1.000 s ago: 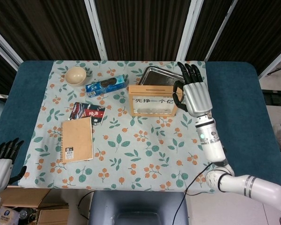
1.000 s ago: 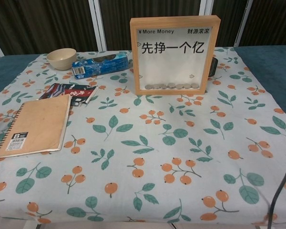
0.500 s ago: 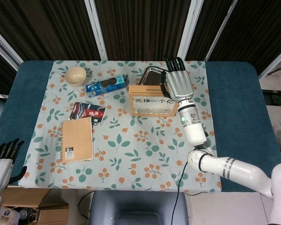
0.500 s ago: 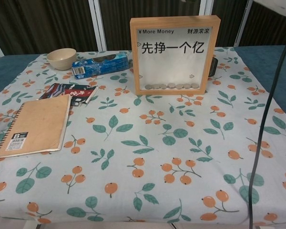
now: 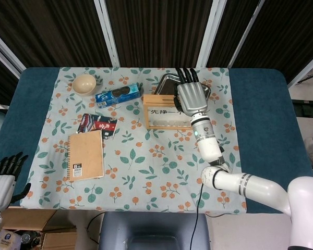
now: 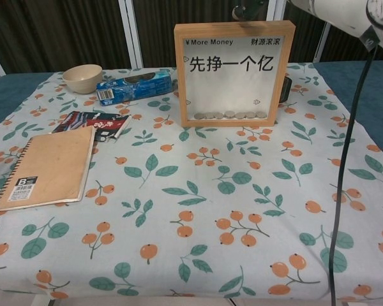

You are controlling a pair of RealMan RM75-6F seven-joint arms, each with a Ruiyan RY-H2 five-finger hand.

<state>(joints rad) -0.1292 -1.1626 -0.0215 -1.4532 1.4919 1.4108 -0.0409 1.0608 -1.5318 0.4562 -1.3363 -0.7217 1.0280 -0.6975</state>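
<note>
Standing upright, crosswise: wooden coin frame [image 5: 168, 111]

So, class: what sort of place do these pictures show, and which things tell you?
Probably an indoor robot test setup: a table under a floral cloth, dark curtains behind, and household props such as a coin frame and notebook.

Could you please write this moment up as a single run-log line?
right hand: above wooden coin frame, fingers extended, contact unclear | left hand: off table's near-left edge, holding nothing | metal tray: behind frame
</note>
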